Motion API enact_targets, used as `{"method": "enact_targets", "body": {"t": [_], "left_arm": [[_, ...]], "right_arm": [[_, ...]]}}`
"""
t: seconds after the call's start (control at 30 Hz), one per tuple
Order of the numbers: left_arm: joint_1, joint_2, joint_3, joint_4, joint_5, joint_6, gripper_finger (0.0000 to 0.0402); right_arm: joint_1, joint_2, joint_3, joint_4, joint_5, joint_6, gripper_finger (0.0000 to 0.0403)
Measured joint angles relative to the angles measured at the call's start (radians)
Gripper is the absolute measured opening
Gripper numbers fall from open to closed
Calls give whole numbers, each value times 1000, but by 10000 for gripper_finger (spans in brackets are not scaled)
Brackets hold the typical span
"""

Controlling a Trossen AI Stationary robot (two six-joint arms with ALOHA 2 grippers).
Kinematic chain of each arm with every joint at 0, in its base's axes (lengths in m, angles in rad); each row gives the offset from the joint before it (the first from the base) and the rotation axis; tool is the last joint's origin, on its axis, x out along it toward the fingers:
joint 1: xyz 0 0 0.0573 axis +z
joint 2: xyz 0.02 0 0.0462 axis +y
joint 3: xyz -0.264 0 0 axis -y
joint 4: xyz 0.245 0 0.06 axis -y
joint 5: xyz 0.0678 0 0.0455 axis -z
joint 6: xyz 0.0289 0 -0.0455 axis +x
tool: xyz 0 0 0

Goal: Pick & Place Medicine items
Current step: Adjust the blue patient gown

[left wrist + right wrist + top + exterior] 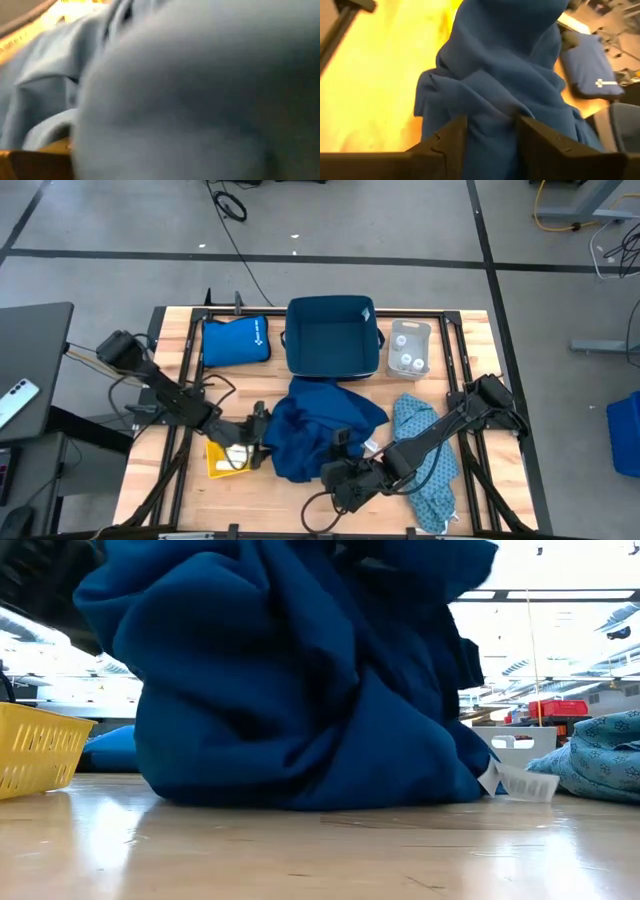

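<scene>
So the right gripper [490,142] is down near the table's front edge with its jaws parted around a fold of the dark blue cloth [325,425], not pinching it tight. Left gripper [255,442] is spread wide at the cloth's left side, beside the yellow tray [215,465], by the front-left corner, where pale medicine items [237,452] sit. More whitish bottles [409,361] are in a clear bin [410,330] toward the back-right.
</scene>
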State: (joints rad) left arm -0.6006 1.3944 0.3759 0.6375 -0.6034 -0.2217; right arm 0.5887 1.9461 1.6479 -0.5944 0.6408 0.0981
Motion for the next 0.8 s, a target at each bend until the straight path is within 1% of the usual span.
{"method": "enact_targets", "body": {"t": [0.17, 0.27, 0.33, 0.43, 0.5, 0.67, 0.8], "left_arm": [[-39, -110, 0, -114, -93, -11, 362], [-18, -143, 0, -124, -113, -19, 362], [13, -147, 0, -125, -113, -22, 362], [79, -147, 0, -125, -98, -22, 362], [125, -145, 0, -122, -69, -22, 362], [220, -140, 0, -108, 8, -11, 362], [273, -127, 0, -79, 65, 3, 362]], "right_arm": [[4, 0, 1, 17, -139, -1, 187], [3, 0, 1, 81, -213, -30, 185], [3, 0, 1, 142, -231, -53, 185], [-7, 0, 1, 209, -223, -68, 185], [-19, 0, 1, 225, -188, -64, 185], [-63, 0, 1, 202, -123, -61, 185], [-103, 0, 1, 150, -98, -81, 185]]}}
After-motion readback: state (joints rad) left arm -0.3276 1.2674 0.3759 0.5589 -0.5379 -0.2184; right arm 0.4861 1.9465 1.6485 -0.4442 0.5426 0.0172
